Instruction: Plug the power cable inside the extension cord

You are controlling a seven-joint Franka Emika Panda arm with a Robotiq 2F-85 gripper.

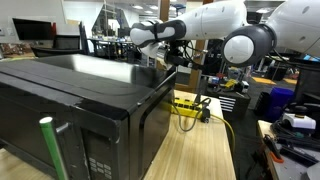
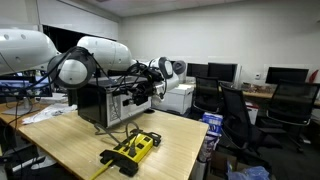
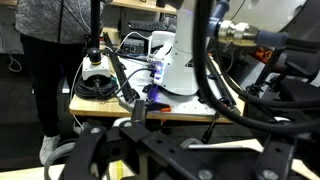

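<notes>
On a pale wooden table (image 2: 70, 135), a bright yellow extension cord (image 2: 135, 150) lies flat near the edge, sockets up, its thin yellow lead trailing off. In an exterior view the extension cord (image 1: 186, 104) sits just beside a large black appliance (image 1: 80, 95). A white robot arm reaches across above, and its dark gripper (image 2: 138, 92) hangs in the air close to the appliance, well above the extension cord. Thin dark wires (image 2: 126, 120) droop beneath it. Whether one is the power cable is unclear, but the jaws are wide open.

Likely risks: the extension cord looks light and unanchored, so an off-centre push could slide it off the table. Drooping wires could snag on the appliance, or the arm could strike it while descending.
</notes>
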